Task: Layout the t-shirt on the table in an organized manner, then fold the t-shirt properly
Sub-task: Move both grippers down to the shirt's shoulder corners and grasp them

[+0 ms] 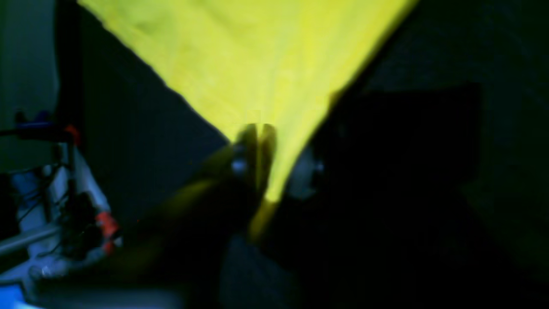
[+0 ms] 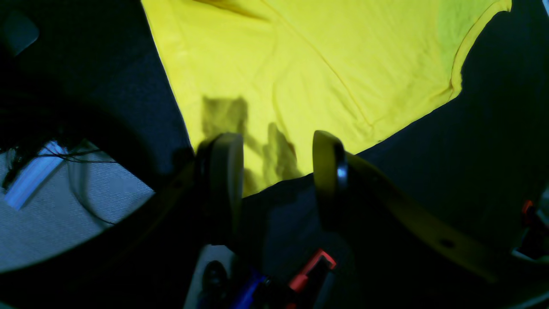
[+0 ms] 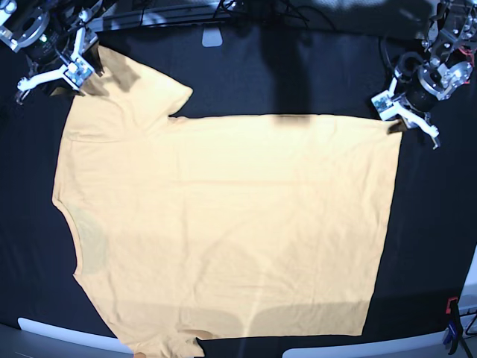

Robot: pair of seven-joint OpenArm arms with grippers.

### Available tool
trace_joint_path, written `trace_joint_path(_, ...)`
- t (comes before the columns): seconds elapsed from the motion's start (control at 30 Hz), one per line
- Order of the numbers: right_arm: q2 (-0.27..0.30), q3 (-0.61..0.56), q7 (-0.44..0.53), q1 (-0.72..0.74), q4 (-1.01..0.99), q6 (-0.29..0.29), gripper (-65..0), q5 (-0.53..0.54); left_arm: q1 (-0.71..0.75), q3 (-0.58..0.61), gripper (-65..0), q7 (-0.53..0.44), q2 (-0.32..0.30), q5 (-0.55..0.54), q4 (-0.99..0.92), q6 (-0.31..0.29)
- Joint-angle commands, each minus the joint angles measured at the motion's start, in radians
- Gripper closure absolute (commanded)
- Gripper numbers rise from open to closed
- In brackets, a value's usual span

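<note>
I have the shirt (image 3: 223, 231) spread flat across most of the surface (image 3: 298, 82), collar toward its left edge. My left gripper (image 1: 261, 159) pinches the far-right hem corner to keep that edge taut. My right gripper (image 2: 274, 171) hangs spread over the far-left sleeve corner, holding nothing.
</note>
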Motion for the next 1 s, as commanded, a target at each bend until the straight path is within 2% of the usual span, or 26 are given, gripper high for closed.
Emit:
trace_joint_path(0.0,0.011,0.009,0.016,-0.006,0.016,-0.005,-25.7,-0.021,-0.002,-0.005,0.0,-0.005,-0.014,0.002,0.007,-0.005)
trace_joint_path(0.07,0.011,0.009,0.016,-0.006,0.016,0.000,-25.7,-0.075,-0.002,-0.005,0.0,-0.007,-0.014,0.002,0.007,-0.005)
trace_joint_path(0.23,0.015,0.009,0.017,-0.006,0.013,0.126,-25.7,-0.271,0.000,-0.005,0.0,-0.066,-0.014,0.002,0.007,-0.005)
trace_joint_path(0.37,0.041,0.009,0.041,-0.006,-0.045,0.126,-25.7,-0.286,0.006,-0.006,0.0,-0.074,-0.014,0.003,0.007,-0.005)
trace_joint_path(0.6,0.064,0.000,0.172,-0.006,-0.154,0.115,-25.7,-0.488,0.013,-0.006,0.0,-0.074,-0.014,0.003,0.007,-0.005)
trace_joint_path(0.67,0.089,-0.029,0.189,-0.006,-0.178,0.098,-25.7,-0.549,0.014,-0.006,0.0,-0.073,-0.014,0.003,0.007,-0.005)
trace_joint_path(0.83,0.156,-0.179,0.227,0.017,-0.280,-0.033,-25.7,-0.735,0.014,-0.006,0.0,-0.071,-0.014,0.003,0.007,-0.005)
trace_joint_path(0.97,0.158,-0.332,0.227,0.134,-0.367,-0.061,-25.7,-0.870,0.013,-0.006,0.0,-0.070,-0.014,0.003,0.007,-0.005)
